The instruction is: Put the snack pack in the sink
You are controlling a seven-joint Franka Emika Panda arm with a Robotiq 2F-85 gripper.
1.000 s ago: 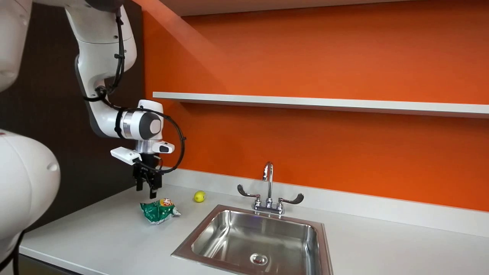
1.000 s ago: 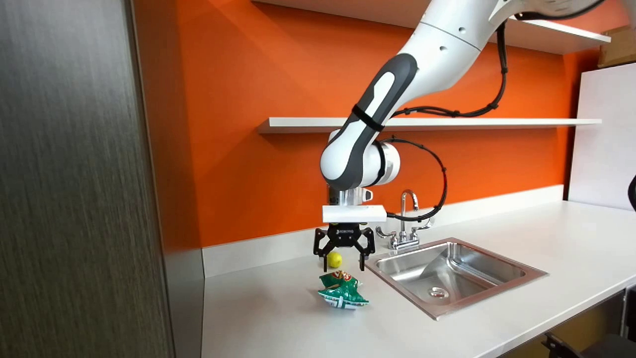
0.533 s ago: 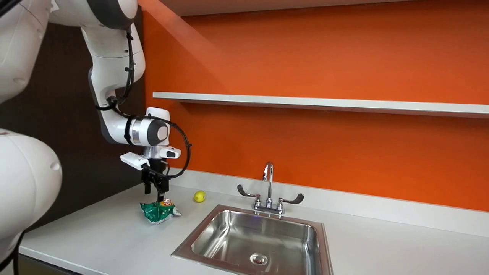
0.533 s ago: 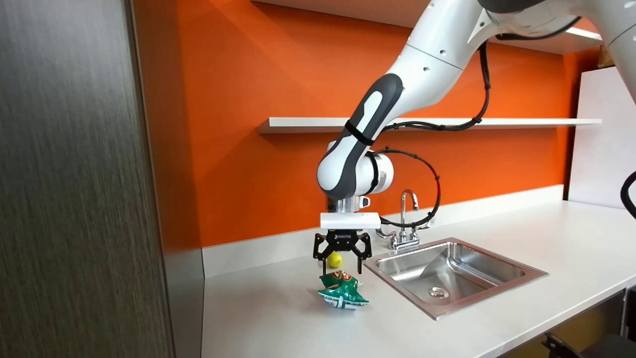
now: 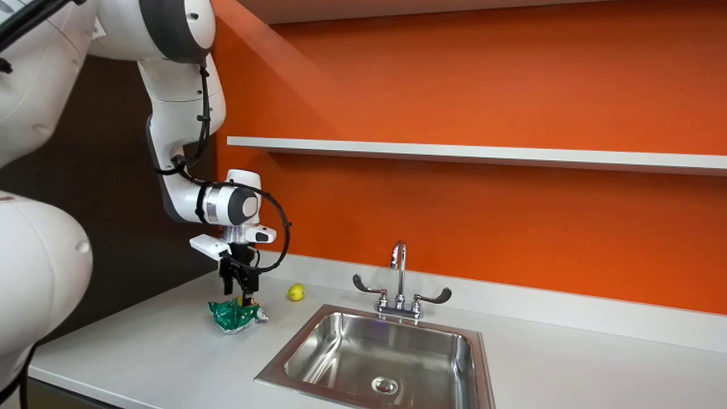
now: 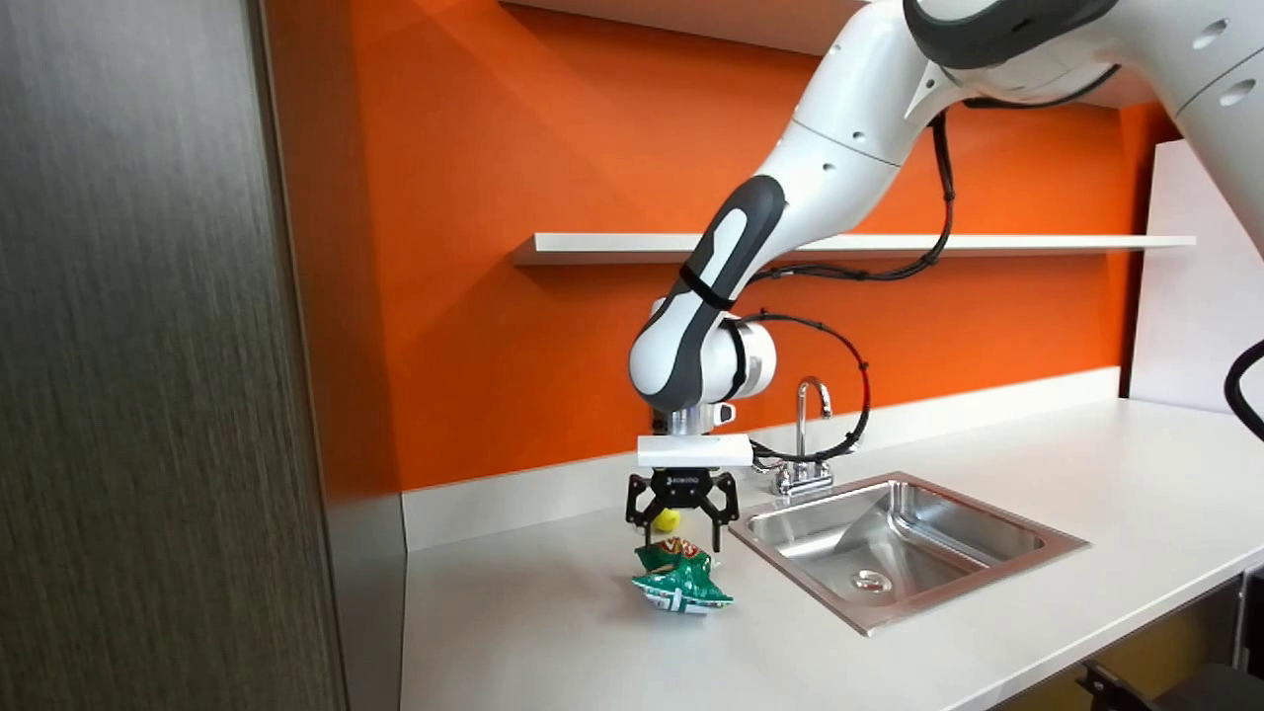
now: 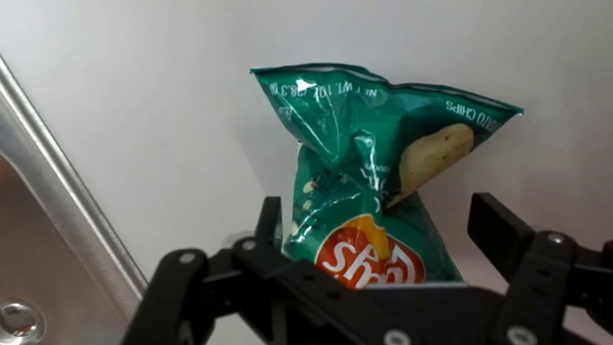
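The gripper (image 6: 682,541) is pointing down, jaws wide apart; the snack pack (image 7: 349,158) is lying beneath it, one end showing between them in the wrist view.

gripper (image 6: 681,543), jaws apart, at far end of snack pack (image 6: 683,585) on counter (image 6: 533,632), contact unclear; sink (image 6: 923,553) near, round yellow item (image 6: 668,520) behind gripper
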